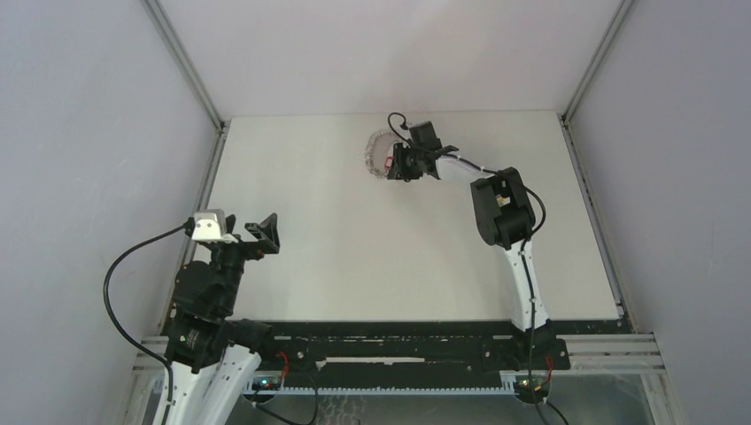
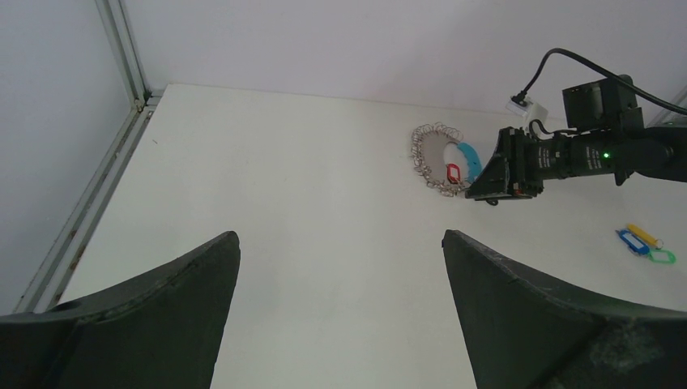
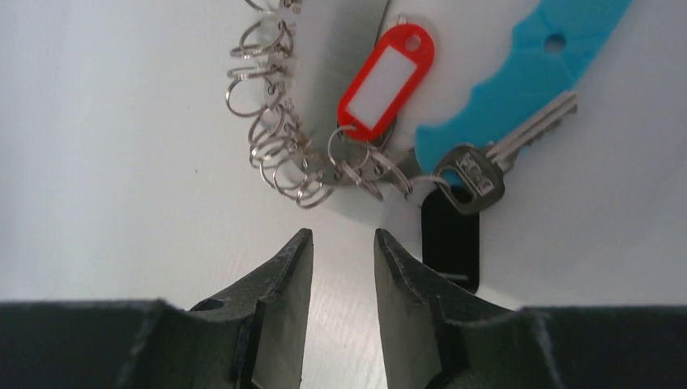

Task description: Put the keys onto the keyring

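The keyring (image 1: 379,152) lies at the far middle of the table: a loop of small silvery rings (image 3: 271,138) with a red tag (image 3: 385,77), a curved cyan piece (image 3: 518,77), a metal key (image 3: 486,166) and a black bit (image 3: 450,239). My right gripper (image 3: 340,235) hovers just short of it, jaws a narrow gap apart with only bare table between them. The other keys show clearly only in the left wrist view: a blue one (image 2: 628,241), a yellow one (image 2: 644,235) and a green one (image 2: 662,257), lying together on the near side of the right forearm. My left gripper (image 2: 340,237) is wide open and holds nothing.
The white table (image 1: 354,257) is boxed in by grey walls with metal frame rails at the left (image 1: 212,168) and right (image 1: 589,177) edges. The right arm (image 1: 505,212) stretches across the right half; the left arm (image 1: 212,274) stays near its base.
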Controlling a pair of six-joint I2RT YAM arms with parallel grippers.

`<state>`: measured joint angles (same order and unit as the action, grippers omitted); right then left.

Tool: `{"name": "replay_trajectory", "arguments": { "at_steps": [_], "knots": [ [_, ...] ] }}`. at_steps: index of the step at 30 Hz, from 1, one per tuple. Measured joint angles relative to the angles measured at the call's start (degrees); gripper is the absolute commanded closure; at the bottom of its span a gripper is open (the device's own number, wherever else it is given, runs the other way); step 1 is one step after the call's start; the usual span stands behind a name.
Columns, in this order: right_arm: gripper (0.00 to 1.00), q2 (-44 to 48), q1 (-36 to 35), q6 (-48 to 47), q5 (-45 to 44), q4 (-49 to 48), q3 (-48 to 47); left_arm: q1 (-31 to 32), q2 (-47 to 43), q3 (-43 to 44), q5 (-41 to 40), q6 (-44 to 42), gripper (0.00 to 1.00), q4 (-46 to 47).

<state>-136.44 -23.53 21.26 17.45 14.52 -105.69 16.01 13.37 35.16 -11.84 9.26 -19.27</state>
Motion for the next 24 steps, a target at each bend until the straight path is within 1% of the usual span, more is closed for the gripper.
{"name": "replay_trajectory", "arguments": {
  "at_steps": [3,9,16,24],
  "knots": [
    [0.65,2.5,-0.3,-1.2,-1.9,-0.1,2.7,0.0,0.0,0.0,0.0,0.0,0.0,-0.2],
    [0.65,3.3,-0.6,-3.6,-4.6,0.2,1.1,0.0,0.0,0.0,0.0,0.0,0.0,-0.2],
    [0.64,1.2,-0.8,-4.8,-4.9,3.1,-6.6,0.0,-0.3,0.0,0.0,0.0,0.0,-0.3],
    [0.65,-4.6,-0.9,-5.0,-4.2,7.7,-12.9,0.2,-0.4,0.0,0.0,0.0,0.0,-0.4]
  ]
}}
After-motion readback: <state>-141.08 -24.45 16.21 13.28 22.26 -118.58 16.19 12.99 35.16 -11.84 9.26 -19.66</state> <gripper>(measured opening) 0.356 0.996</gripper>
